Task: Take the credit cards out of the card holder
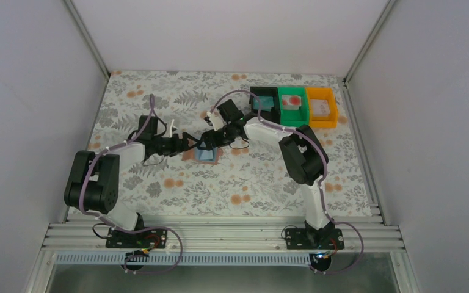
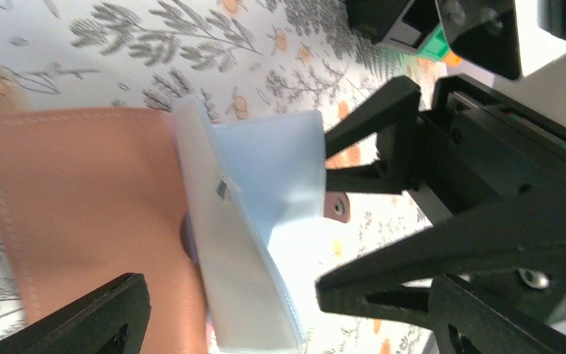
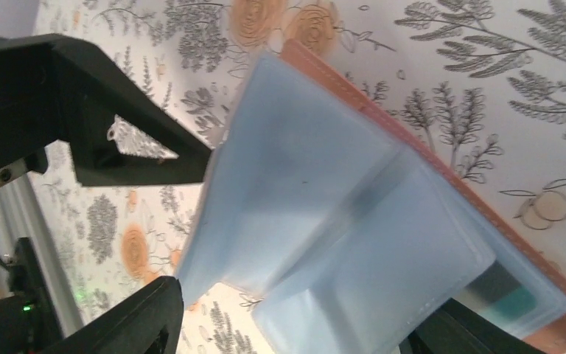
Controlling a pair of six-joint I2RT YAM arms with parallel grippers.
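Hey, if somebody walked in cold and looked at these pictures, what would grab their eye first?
Most likely the two arms meeting mid-table, left tool and right tool crowding the card holder, which lies open there, salmon outside, light blue inside. Then the black bin, green bin and orange bin in a row at the far right of the floral table, a credit card in each.
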